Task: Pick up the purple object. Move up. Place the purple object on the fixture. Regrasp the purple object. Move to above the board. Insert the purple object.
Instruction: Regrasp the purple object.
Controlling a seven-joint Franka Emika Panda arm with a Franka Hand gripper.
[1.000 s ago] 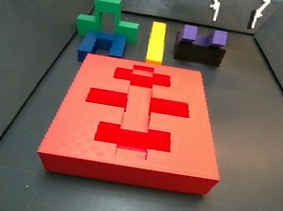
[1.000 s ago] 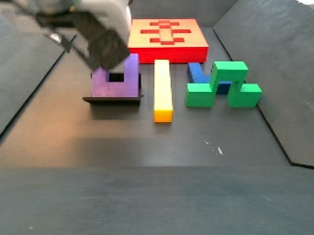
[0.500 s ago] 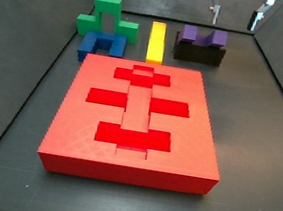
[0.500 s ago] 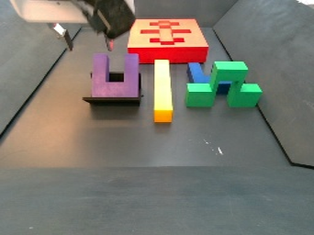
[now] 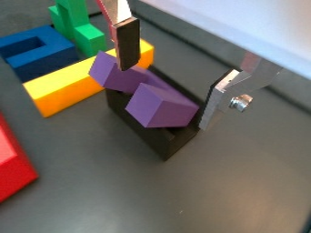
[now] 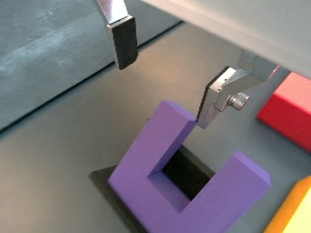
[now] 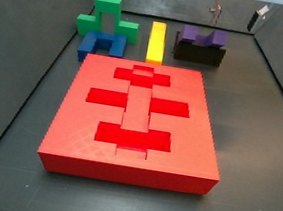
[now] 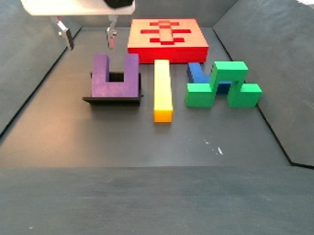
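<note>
The gripper (image 5: 177, 65) hangs clear, jaws spread wide and empty, leaving the dark purple plastic U-shaped block (image 8: 114, 75) seated on the small black fixture (image 8: 113, 99); regrasping likely comes next

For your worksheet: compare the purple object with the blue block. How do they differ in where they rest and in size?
The purple object rests on the black fixture; the blue block lies on the floor. Purple looks larger than blue. Both are U-shaped. The gripper hangs above the purple object, jaws open, holding nothing.
</note>
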